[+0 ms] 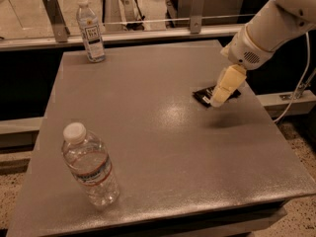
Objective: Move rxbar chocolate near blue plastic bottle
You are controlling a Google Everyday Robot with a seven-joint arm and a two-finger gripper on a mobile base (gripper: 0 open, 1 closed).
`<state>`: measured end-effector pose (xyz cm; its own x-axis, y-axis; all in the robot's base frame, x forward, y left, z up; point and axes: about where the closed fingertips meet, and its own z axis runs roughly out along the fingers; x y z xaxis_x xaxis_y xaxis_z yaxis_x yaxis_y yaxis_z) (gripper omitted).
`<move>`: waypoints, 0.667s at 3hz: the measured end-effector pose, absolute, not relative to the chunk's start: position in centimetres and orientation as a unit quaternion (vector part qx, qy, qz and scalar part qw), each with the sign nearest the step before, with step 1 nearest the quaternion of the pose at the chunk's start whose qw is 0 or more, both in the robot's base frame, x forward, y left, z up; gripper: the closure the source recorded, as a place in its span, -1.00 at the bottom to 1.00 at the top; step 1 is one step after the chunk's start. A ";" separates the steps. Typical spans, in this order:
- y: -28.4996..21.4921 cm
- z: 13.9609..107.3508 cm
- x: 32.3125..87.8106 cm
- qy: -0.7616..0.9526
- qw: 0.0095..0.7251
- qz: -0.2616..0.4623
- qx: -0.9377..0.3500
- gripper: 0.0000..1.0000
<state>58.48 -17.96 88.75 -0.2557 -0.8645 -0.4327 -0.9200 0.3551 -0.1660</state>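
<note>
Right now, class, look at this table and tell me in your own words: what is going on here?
A robot arm reaches in from the right, with its gripper low at the rxbar chocolate, which lies flat near the table's right edge. Whether it touches the bar cannot be told. The blue plastic bottle stands upright at the far left corner, well away from the bar. A wider clear bottle stands near the front left.

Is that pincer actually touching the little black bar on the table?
Cannot tell. In the camera view the pincer overlaps the rxbar chocolate at the right of the table, but no contact or gap shows plainly.
</note>
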 end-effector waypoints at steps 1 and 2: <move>-17.2 86.9 59.0 0.792 0.218 0.086 -0.563 -1.00; -17.5 85.2 59.0 0.799 0.202 0.100 -0.557 -0.65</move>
